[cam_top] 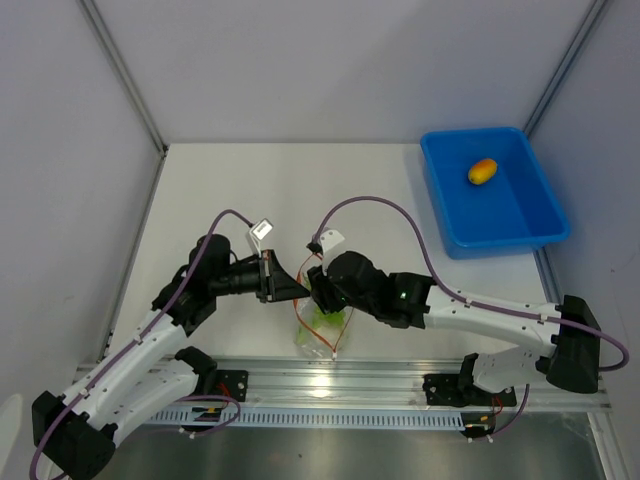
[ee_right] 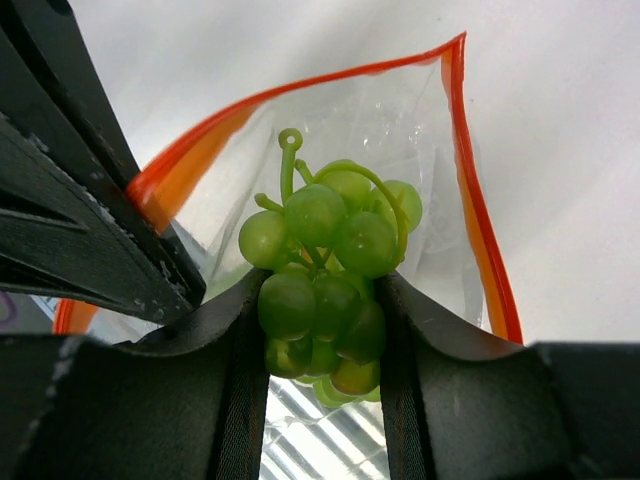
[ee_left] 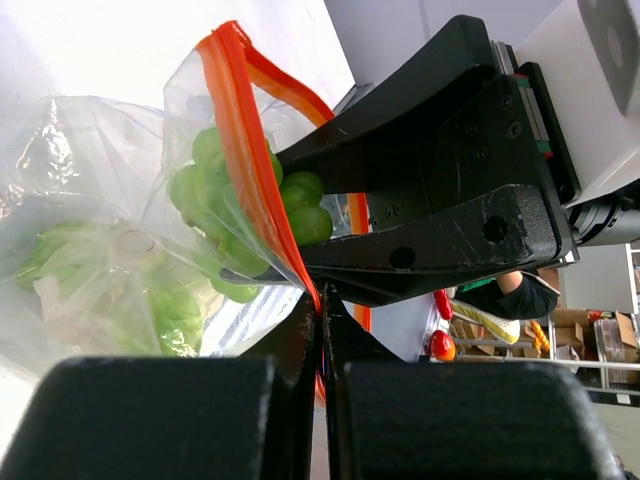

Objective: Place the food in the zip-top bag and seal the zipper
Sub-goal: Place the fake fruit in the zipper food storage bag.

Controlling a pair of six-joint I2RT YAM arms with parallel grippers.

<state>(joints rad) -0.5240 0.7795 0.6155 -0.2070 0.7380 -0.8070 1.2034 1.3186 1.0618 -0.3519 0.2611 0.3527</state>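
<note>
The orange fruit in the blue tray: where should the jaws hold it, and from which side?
Grip the orange fruit across its narrow middle, from above. It is oval and lies alone in the blue tray, whose walls would probably block a sideways approach.

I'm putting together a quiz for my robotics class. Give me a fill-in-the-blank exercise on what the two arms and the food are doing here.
1. The right gripper holds a cluster of green ____.
2. The left gripper pinches the orange strip along the mouth of the clear ____.
3. The orange fruit lies in the blue ____.
Missing words: grapes, bag, tray.
</note>
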